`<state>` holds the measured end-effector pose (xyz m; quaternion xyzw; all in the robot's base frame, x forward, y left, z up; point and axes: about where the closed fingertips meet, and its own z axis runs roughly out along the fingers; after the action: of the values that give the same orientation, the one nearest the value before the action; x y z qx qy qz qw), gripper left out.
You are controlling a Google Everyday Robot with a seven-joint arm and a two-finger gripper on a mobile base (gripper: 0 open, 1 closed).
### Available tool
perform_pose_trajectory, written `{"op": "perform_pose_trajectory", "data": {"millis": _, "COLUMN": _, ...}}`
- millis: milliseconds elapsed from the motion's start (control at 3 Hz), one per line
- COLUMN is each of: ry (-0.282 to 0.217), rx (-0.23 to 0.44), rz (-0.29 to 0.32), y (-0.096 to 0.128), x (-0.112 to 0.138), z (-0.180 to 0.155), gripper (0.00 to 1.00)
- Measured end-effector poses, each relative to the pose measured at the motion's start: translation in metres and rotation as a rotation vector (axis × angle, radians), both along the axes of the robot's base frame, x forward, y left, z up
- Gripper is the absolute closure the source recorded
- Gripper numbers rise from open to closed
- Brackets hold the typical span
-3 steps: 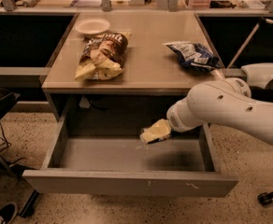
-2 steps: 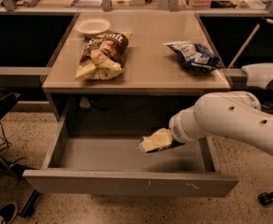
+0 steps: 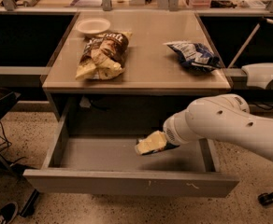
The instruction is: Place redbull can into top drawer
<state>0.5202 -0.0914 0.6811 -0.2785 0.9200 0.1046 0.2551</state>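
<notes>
Hovering gripper [image 3: 150,143] inside open top drawer [image 3: 127,183], at 3 o'clock side. Placing step going on. Redbull can not showing; cannot tell claw's hold. Next needing gentle letting go, low.

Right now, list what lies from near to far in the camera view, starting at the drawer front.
The top drawer front panel → claw, low inside the open drawer → brown chip bag on the table → white bowl. Blue-and-white bag omitted: level with the brown one.

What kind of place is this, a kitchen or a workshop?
Probably a lab or office test area, not a home: plain workbenches behind, a speckled hard floor, a chip bag laid on the table. The robot's gripper hangs over the open top drawer.
</notes>
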Motion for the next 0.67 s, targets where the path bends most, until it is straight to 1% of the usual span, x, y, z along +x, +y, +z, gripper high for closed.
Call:
{"op": "perform_pose_trajectory", "data": {"millis": 333, "ry": -0.025, "rx": -0.030, "rz": -0.022, "y": 0.001, "x": 0.010, "z": -0.024, "gripper": 1.00}}
{"op": "perform_pose_trajectory", "data": {"millis": 667, "ry": -0.061, "rx": -0.062, "rz": -0.053, "y": -0.005, "x": 0.027, "z": -0.041, "gripper": 1.00}}
